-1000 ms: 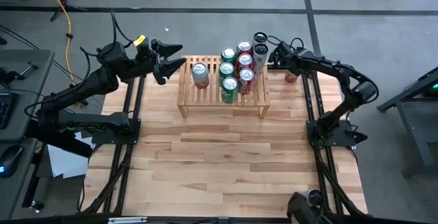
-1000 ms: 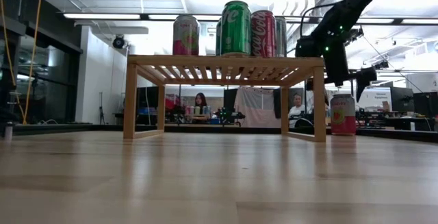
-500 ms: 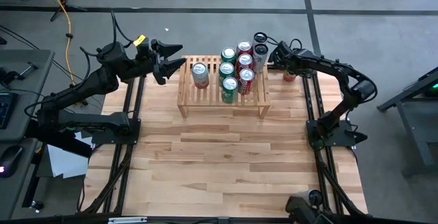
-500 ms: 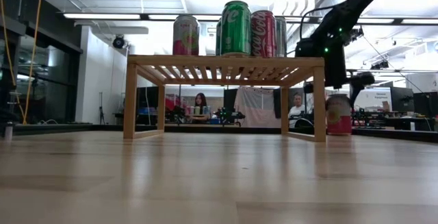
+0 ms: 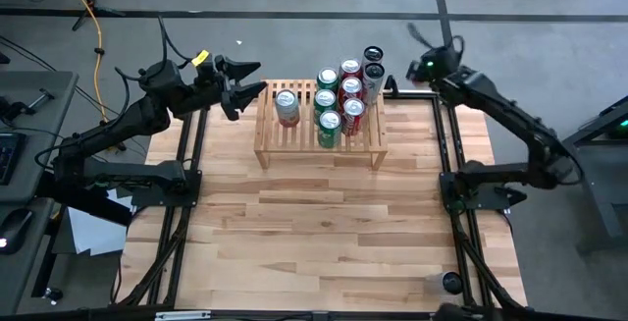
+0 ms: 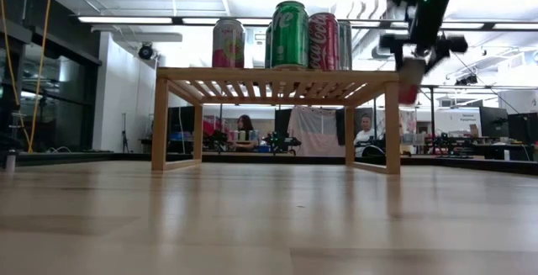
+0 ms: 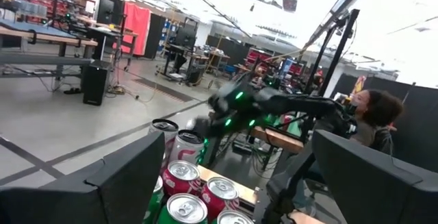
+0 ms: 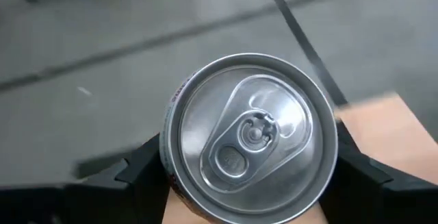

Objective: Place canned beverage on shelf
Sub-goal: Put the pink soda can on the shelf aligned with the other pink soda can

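The light-wood shelf [image 5: 319, 134] stands at the table's far middle and carries several cans: a pink-and-white one [image 5: 286, 106] at its left, green and red ones [image 5: 339, 100] at its right. My right gripper [image 6: 418, 52] hangs past the shelf's right end, at about the height of its top. It is shut on a pink-red can [image 6: 409, 80], whose silver top [image 8: 250, 138] fills the right wrist view. My left gripper [image 5: 257, 78] waits open and level just off the shelf's far left corner, with nothing between its fingers [image 7: 130, 183]. My right gripper pinches the can's side wall just under the top rim [image 8: 171, 172] between its two fingers [image 8: 137, 172], one on each side. The fingers come slanting down from above. The can hangs below them, about upright and clear of the table, beside the shelf's right leg [image 6: 392, 124].
Bare slats [image 5: 304, 130] show between the pink-and-white can and the green ones. Open wood table [image 5: 324, 223] lies in front of the shelf. People sit in the room beyond the table [image 6: 245, 128].
My right gripper has taken hold of the can that stood on the table by the shelf's right leg. It has gone up and toward the table's far edge with it. The can is now lifted clear, about level with the shelf top.
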Available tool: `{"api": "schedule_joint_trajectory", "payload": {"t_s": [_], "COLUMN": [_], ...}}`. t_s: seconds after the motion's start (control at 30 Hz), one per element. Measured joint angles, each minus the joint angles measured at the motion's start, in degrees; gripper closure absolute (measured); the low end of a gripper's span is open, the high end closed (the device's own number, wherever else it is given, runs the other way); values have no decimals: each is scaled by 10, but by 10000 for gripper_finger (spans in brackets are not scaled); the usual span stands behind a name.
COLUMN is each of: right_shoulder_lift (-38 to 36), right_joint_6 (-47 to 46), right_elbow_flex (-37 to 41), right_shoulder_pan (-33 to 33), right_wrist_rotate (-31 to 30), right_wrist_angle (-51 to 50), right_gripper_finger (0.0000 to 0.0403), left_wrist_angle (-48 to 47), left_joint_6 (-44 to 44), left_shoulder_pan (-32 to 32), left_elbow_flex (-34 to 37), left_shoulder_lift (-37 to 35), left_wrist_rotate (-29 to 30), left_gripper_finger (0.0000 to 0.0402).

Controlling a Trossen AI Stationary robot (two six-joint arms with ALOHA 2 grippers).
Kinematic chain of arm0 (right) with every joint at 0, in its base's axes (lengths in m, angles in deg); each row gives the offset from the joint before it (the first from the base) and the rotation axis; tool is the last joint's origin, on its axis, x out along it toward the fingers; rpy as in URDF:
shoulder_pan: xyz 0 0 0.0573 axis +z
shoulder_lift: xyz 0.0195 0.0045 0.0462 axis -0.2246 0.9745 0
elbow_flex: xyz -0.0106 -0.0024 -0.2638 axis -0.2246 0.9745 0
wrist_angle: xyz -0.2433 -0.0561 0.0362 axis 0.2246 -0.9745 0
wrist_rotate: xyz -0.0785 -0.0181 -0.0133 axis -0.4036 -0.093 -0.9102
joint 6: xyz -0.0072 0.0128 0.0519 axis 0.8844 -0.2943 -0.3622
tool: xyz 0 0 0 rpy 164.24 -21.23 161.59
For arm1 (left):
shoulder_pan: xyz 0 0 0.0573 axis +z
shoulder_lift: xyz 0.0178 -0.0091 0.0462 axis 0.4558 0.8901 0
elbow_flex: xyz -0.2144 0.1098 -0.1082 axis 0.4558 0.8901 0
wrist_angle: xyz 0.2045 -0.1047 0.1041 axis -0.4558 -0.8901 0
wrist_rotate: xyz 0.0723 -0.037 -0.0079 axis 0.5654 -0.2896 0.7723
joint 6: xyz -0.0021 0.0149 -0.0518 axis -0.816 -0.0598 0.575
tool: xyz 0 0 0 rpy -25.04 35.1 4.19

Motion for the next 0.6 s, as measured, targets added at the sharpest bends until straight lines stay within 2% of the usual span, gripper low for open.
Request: {"api": "schedule_joint_trajectory", "payload": {"t_s": [0.17, 0.3, 0.43, 0.6], "right_shoulder_lift": [-41, -34, -2, 75], "right_joint_6": [49, 120, 186, 229], "right_elbow_flex": [-70, -141, -201, -276], "right_shoulder_pan": [19, 58, 109, 176], "right_wrist_rotate": [-11, -15, 36, 122], "right_wrist_angle": [46, 109, 186, 238], "right_gripper_finger": [131, 131, 131, 131], "left_wrist_angle": [-2, -2, -2, 2], "left_joint_6": [0, 4, 4, 4], "left_shoulder_pan": [0, 0, 0, -12], "left_elbow_flex": [0, 0, 0, 0], "left_shoulder_lift": [0, 0, 0, 0], "left_wrist_rotate": [5, 6, -3, -12], "left_gripper_finger": [39, 39, 39, 39]}}
